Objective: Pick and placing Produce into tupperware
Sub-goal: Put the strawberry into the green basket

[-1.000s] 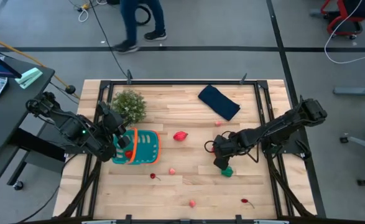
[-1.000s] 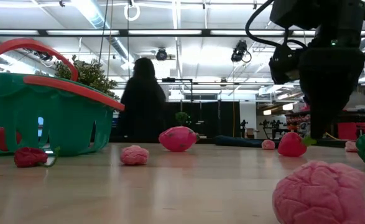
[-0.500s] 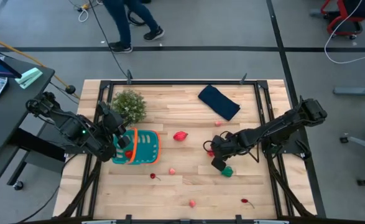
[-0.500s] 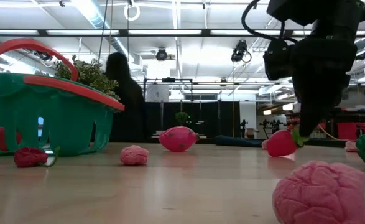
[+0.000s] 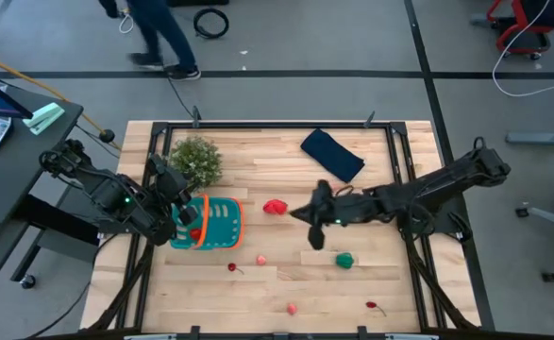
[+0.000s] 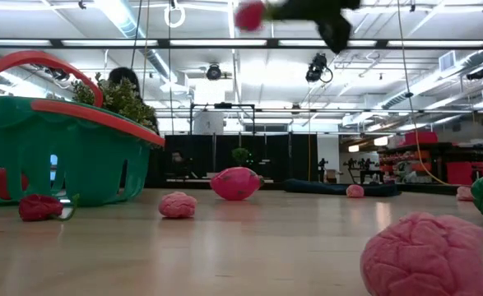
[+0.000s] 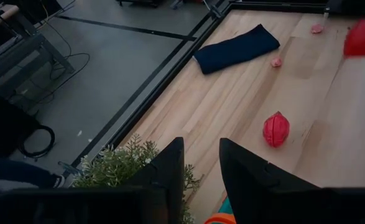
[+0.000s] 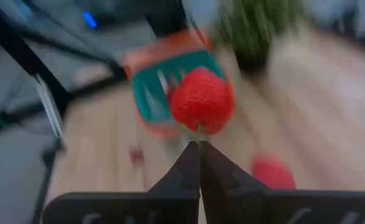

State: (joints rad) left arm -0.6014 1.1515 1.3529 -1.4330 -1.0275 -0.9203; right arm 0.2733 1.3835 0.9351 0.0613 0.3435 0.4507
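Your right gripper [image 8: 199, 144] has its jaws closed on a red toy strawberry [image 8: 201, 101], raised above the wooden desk [image 5: 286, 274], right of the ribbed teal-green plastic container [image 5: 218, 223]. Left gripper [image 7: 201, 163], jaws slightly apart and empty, sits at that container.

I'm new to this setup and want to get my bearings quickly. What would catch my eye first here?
The right gripper stands out first: raised above the middle of the table, it pinches a red strawberry by its stem, facing the teal basket. That basket sits at the table's left, with the left gripper waiting at it beside a bushy plant. Small red and pink produce and one green piece lie scattered over the wood.
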